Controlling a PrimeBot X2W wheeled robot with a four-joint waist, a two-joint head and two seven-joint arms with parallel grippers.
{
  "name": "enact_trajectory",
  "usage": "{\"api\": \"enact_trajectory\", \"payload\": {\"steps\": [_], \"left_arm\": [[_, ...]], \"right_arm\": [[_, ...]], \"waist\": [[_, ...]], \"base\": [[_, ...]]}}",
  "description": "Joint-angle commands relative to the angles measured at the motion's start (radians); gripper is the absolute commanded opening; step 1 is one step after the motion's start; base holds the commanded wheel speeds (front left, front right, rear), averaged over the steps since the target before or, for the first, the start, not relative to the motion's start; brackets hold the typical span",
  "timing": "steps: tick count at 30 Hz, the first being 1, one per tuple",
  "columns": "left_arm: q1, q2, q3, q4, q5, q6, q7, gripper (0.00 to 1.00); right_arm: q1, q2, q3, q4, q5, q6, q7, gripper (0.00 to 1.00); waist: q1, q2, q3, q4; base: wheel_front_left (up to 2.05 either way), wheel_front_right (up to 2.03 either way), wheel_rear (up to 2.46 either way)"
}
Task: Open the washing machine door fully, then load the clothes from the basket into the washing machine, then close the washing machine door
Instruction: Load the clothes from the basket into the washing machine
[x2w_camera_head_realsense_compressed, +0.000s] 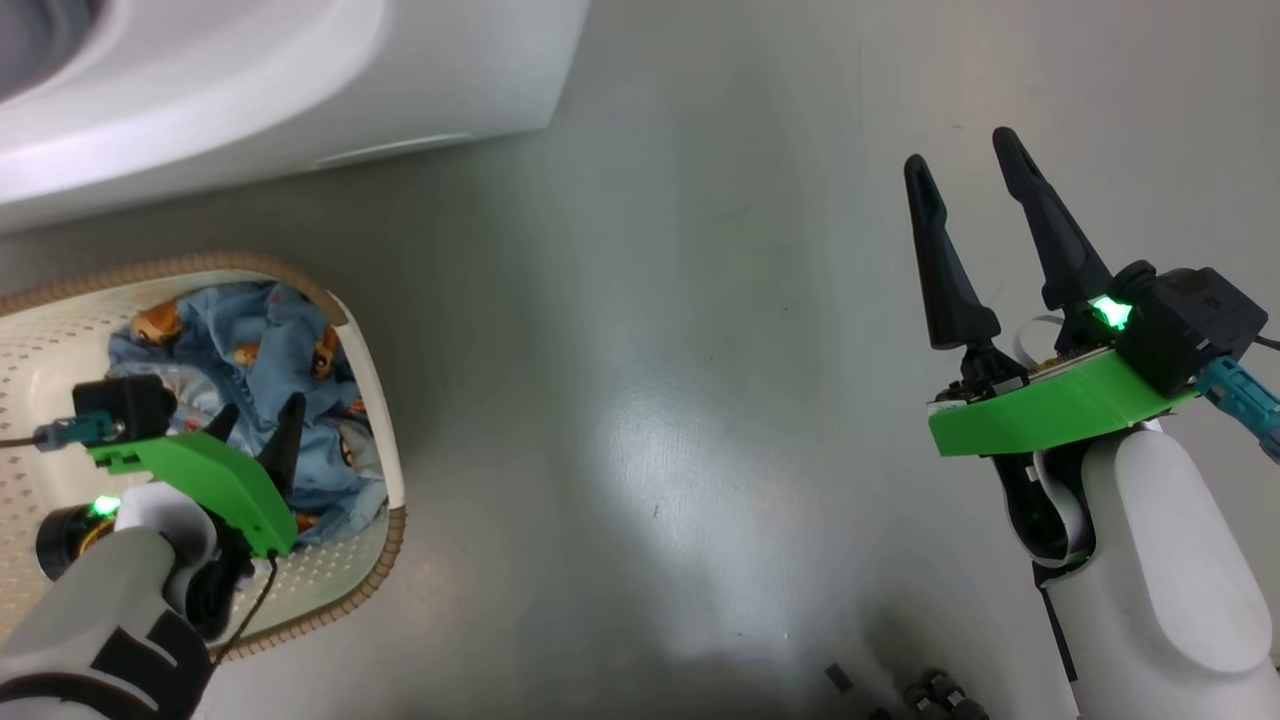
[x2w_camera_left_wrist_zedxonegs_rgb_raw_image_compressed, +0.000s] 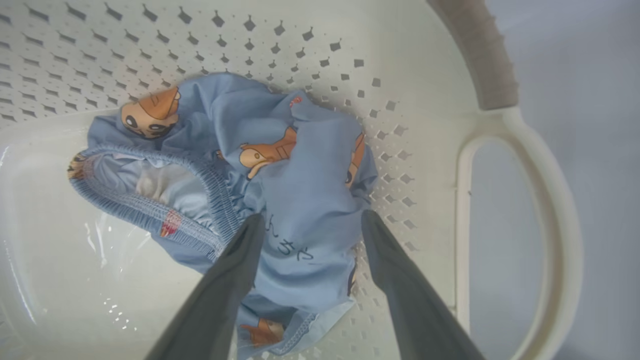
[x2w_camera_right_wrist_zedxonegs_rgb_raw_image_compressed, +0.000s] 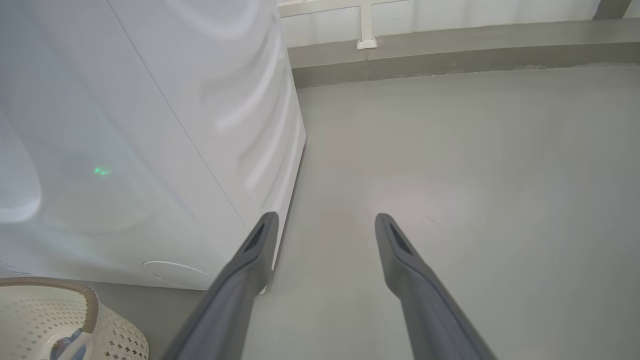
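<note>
The cream basket (x2w_camera_head_realsense_compressed: 375, 400) stands on the floor at the lower left, below the white washing machine (x2w_camera_head_realsense_compressed: 300, 80). Blue clothes (x2w_camera_head_realsense_compressed: 260, 360) with orange prints lie bunched inside it. My left gripper (x2w_camera_head_realsense_compressed: 255, 425) reaches down into the basket, open, its fingers (x2w_camera_left_wrist_zedxonegs_rgb_raw_image_compressed: 240, 260) straddling a fold of the blue clothes (x2w_camera_left_wrist_zedxonegs_rgb_raw_image_compressed: 300, 200); whether they touch the fabric I cannot tell. My right gripper (x2w_camera_head_realsense_compressed: 965, 165) hangs open and empty over bare floor at the right. In the right wrist view the right gripper (x2w_camera_right_wrist_zedxonegs_rgb_raw_image_compressed: 325, 220) points past the washing machine (x2w_camera_right_wrist_zedxonegs_rgb_raw_image_compressed: 150, 140) corner. The washing machine door is partly in view.
Grey floor spreads between the basket and my right arm. The basket's white handle (x2w_camera_left_wrist_zedxonegs_rgb_raw_image_compressed: 520, 210) and brown rim (x2w_camera_left_wrist_zedxonegs_rgb_raw_image_compressed: 480, 55) lie right of the clothes. A round white flap (x2w_camera_right_wrist_zedxonegs_rgb_raw_image_compressed: 175, 272) sits low on the machine. A wall base (x2w_camera_right_wrist_zedxonegs_rgb_raw_image_compressed: 450, 50) runs behind.
</note>
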Motion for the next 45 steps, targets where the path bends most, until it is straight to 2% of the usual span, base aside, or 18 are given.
{"api": "enact_trajectory", "payload": {"steps": [1, 19, 20, 21, 24, 35, 45], "left_arm": [[-0.004, 0.042, 0.01, 0.005, -0.013, -0.002, -0.002, 1.0], [-0.069, 0.063, -0.105, 0.021, -0.151, -0.002, 0.018, 1.0], [-0.073, 0.064, -0.109, 0.022, -0.157, -0.002, 0.018, 0.88], [-0.075, 0.065, -0.112, 0.024, -0.164, -0.002, 0.017, 0.56], [-0.083, 0.069, -0.122, 0.025, -0.184, -0.002, 0.018, 0.0], [-0.079, 0.074, -0.143, 0.01, -0.24, -0.002, -0.024, 0.0], [-0.021, 0.083, -0.111, -0.025, -0.28, -0.002, -0.075, 0.0]], "right_arm": [[0.011, 0.01, 0.023, -0.026, -0.016, 0.001, -0.008, 1.0], [-0.007, -0.008, 0.054, -0.047, -0.032, 0.001, -0.008, 1.0], [-0.006, -0.009, 0.055, -0.048, -0.033, 0.001, -0.008, 1.0], [-0.006, -0.01, 0.055, -0.049, -0.033, 0.001, -0.008, 1.0], [-0.005, -0.012, 0.056, -0.054, -0.035, 0.001, -0.008, 1.0], [-0.003, -0.006, 0.048, -0.051, -0.039, 0.001, -0.008, 1.0], [0.013, -0.014, 0.044, -0.031, -0.028, 0.001, -0.008, 1.0]], "waist": [[0.0, 0.0, 0.011, 0.0], [0.0, 0.0, 0.057, -0.016], [0.0, 0.0, 0.058, -0.018], [0.0, 0.0, 0.06, -0.019], [0.0, 0.0, 0.064, -0.022], [0.0, 0.0, 0.029, -0.004], [0.0, 0.0, -0.068, 0.038]], "base": [[0.0, 0.0, 0.0], [0.0, 0.0, 0.0], [0.0, 0.0, 0.0], [0.0, 0.0, 0.0], [0.0, 0.0, 0.0], [0.0, 0.0, 0.0], [0.0, 0.0, 0.0]]}}
